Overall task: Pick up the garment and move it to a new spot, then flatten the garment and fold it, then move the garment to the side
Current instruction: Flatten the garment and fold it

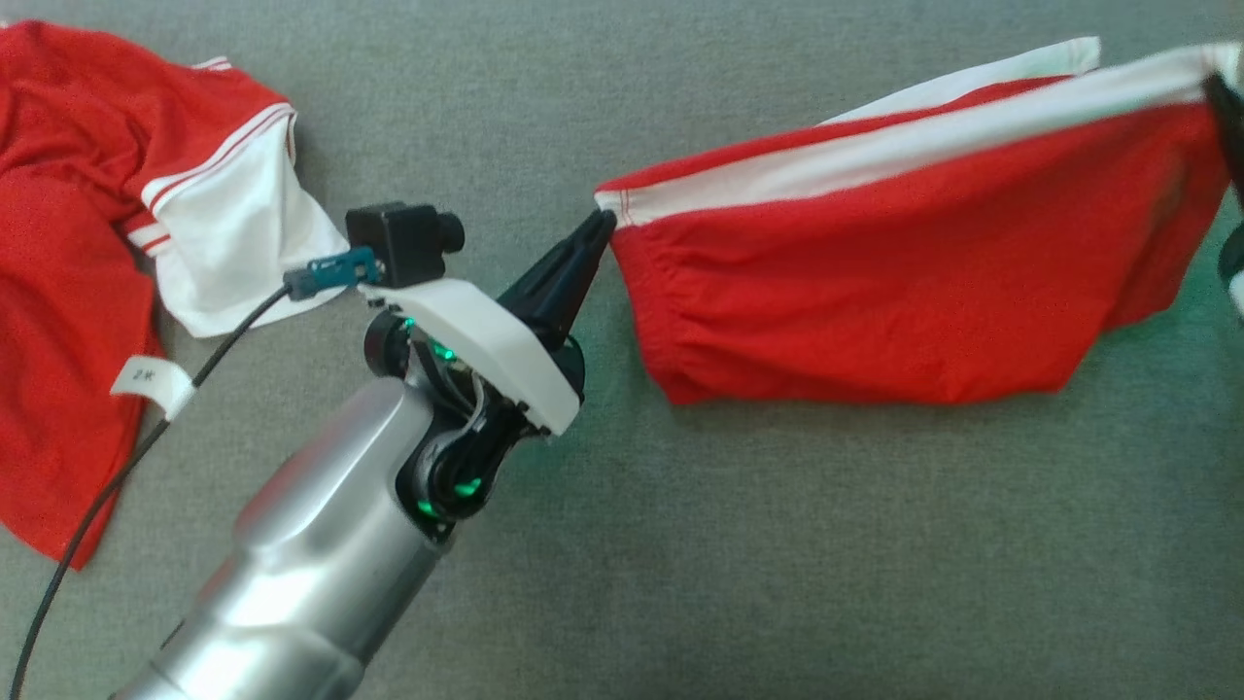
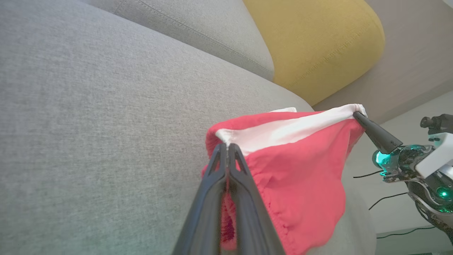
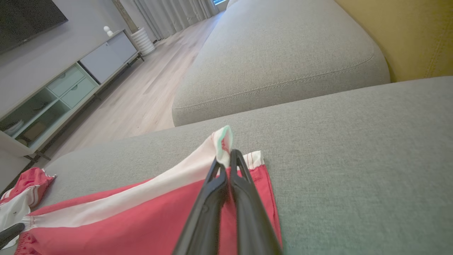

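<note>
The garment point(image 1: 875, 282) is a pair of red shorts with a white side stripe, stretched out between my two grippers over the grey sofa seat point(image 1: 680, 544). My left gripper point(image 1: 603, 228) is shut on its left corner at the white stripe's end; in the left wrist view the fingers point(image 2: 244, 184) pinch the gathered hem of the garment point(image 2: 300, 170). My right gripper point(image 1: 1223, 97) is shut on the opposite corner at the frame's right edge. In the right wrist view that gripper point(image 3: 226, 157) clamps the white band of the garment point(image 3: 141, 226).
A second red and white shirt point(image 1: 87, 243) lies crumpled at the far left of the seat, close to my left arm's cable. A yellow cushion point(image 2: 318, 39) stands at the sofa back. Beyond the sofa edge are a wooden floor point(image 3: 141, 88) and a low cabinet point(image 3: 53, 95).
</note>
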Controlling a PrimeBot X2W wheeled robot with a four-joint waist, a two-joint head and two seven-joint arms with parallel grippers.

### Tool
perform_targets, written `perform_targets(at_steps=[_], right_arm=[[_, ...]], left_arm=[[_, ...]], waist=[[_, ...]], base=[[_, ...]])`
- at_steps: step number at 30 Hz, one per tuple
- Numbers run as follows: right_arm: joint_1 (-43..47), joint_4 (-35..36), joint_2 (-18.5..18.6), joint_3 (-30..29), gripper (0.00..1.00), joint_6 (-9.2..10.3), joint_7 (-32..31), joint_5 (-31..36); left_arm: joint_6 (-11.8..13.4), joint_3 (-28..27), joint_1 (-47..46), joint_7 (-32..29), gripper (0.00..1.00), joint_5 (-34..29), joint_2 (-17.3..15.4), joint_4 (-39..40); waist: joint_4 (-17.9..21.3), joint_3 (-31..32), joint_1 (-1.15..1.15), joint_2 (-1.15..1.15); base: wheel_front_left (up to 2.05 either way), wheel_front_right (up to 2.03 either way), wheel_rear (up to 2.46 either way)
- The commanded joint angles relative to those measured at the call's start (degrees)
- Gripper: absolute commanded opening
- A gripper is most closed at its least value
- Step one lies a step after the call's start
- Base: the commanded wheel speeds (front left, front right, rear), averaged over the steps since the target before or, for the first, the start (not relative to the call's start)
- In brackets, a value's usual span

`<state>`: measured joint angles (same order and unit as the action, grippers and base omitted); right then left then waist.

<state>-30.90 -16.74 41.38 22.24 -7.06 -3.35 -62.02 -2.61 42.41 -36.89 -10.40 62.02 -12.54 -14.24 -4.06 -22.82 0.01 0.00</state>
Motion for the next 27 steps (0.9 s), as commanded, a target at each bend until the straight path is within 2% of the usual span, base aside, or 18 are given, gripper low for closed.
perform_targets(at_steps=[1, 12, 13, 14, 15, 16, 22, 26, 27], right_arm=[[-1.2, 0.6, 2.49, 0.49, 0.0, -0.43, -0.09, -0.32], [-9.87, -6.26, 2.01, 8.09, 0.0, -0.43, 2.45, -0.78], [-10.31, -6.86, 1.8, 8.66, 0.46, -0.43, 2.8, -1.0], [-10.7, -7.48, 1.59, 9.12, 1.0, -0.43, 3.1, -1.37], [-11.08, -8.01, 1.44, 9.64, 1.0, -0.43, 3.4, -1.61], [-11.4, -8.51, 1.33, 10.1, 1.0, -0.43, 3.82, -1.82], [-9.84, -9.3, 1.42, 12.47, 1.0, -0.43, 7.76, -3.53], [-5.19, -7.97, 2.05, 14.55, 1.0, -0.43, 10.57, -3.86], [-5.19, -7.97, 2.05, 14.55, 1.0, -0.43, 10.57, -3.86]], left_arm=[[-0.48, -2.51, -2.79, 0.62, 0.0, -0.59, -0.72, 1.21], [-2.22, -2.04, -6.84, 4.97, 0.0, -4.18, 0.15, -3.72], [-2.31, -2.06, -6.98, 5.22, 0.13, -4.21, 0.28, -4.14], [-2.41, -2.04, -7.1, 5.4, 0.4, -4.21, 0.41, -4.56], [-2.41, -2.01, -7.22, 5.6, 0.87, -4.32, 0.47, -5.0], [-2.24, -2.15, -7.23, 5.97, 1.0, -4.38, 0.58, -5.48], [-1.5, -1.4, -6.14, 10.06, 1.0, -7.44, 0.37, -7.36], [2.18, -0.84, -2.89, 17.16, 1.0, -12.91, -1.14, -7.05], [2.18, -0.84, -2.89, 17.16, 1.0, -12.91, -1.14, -7.05]], waist=[[-0.37, -0.74, -0.01, 0.0], [-1.17, -2.97, -0.01, 0.0], [-1.17, -3.01, -0.01, 0.0], [-1.15, -3.02, -0.01, 0.0], [-1.12, -2.98, -0.01, 0.0], [-1.08, -2.89, -0.01, 0.0], [-0.57, -0.15, -0.01, 0.0], [0.23, 3.18, -0.01, 0.0], [0.23, 3.18, -0.01, 0.0]], base=[[0.0, 0.0, 0.0], [0.0, 0.0, 0.0], [0.0, 0.0, 0.0], [0.0, 0.0, 0.0], [0.0, 0.0, 0.0], [0.0, 0.0, 0.0], [0.0, 0.0, 0.0], [0.0, 0.0, 0.0], [0.0, 0.0, 0.0]])
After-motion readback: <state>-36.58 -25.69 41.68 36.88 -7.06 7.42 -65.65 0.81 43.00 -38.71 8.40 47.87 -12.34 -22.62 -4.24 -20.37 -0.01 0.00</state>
